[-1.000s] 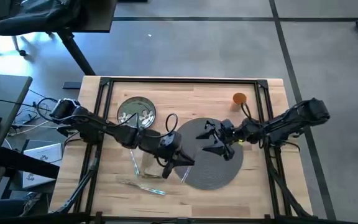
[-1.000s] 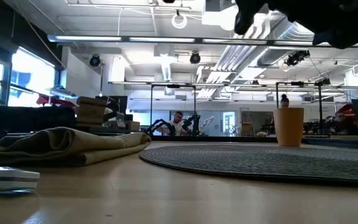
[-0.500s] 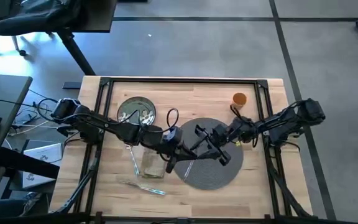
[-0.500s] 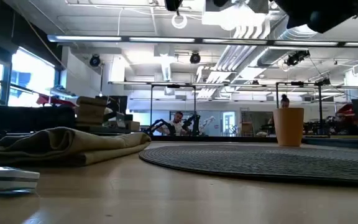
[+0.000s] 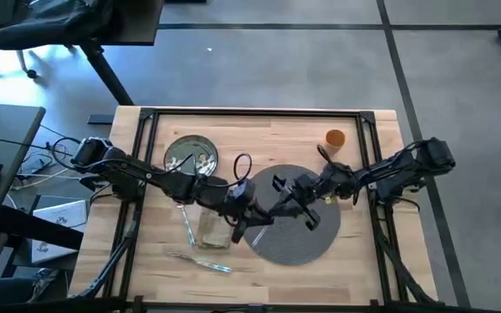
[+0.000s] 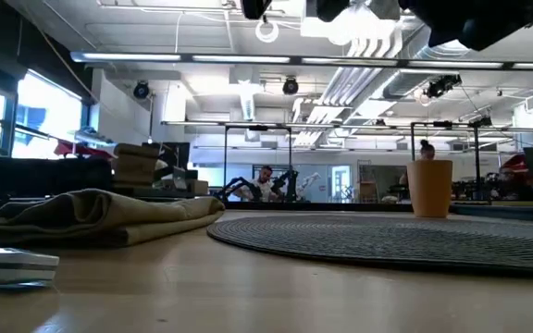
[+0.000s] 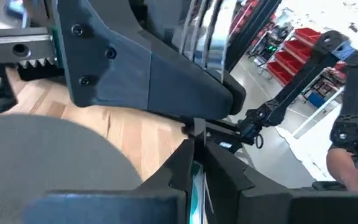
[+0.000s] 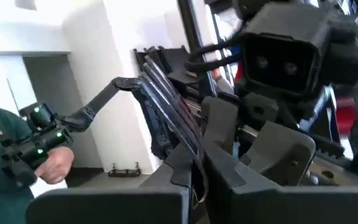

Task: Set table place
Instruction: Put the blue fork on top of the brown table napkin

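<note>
Above the left edge of the round grey mat (image 5: pixel 298 222), my left gripper (image 5: pixel 249 216) and my right gripper (image 5: pixel 277 207) meet tip to tip. Both are shut on one piece of cutlery (image 8: pixel 166 81) with a pale handle, held in the air. The green floral plate (image 5: pixel 190 156) sits on the table (image 5: pixel 259 130) at the far left. The beige napkin (image 5: pixel 213 228) lies flat left of the mat. More cutlery (image 5: pixel 200 259) lies near the front edge. The orange cup (image 5: pixel 335 138) stands upright beyond the mat. My left gripper pinches the cutlery's pale handle (image 7: pixel 195 182) between its two fingers. It comes level from the table's left. The piece is clear of the table, and its metal end (image 7: pixel 199 34) runs on past the fingers. My right gripper pinches the same piece's thin shaft (image 8: pixel 196 167) between its two fingers. It comes from the table's right, facing my left gripper. The metal end (image 8: pixel 160 71) sticks out beyond the fingertips. The piece is clear of the mat.
A thin black rail frame (image 5: pixel 259 113) runs around the tabletop. In the low view the napkin (image 6: pixel 91 217), mat (image 6: pixel 387 240) and cup (image 6: pixel 430 188) sit under the arms. A person holding controls shows in the room behind (image 8: pixel 17 162).
My right gripper has moved toward the table's left until it met my left gripper. It has shut from wide open onto the cutlery piece. My left gripper has drawn slightly toward the far edge, still holding the piece clear of the table.
</note>
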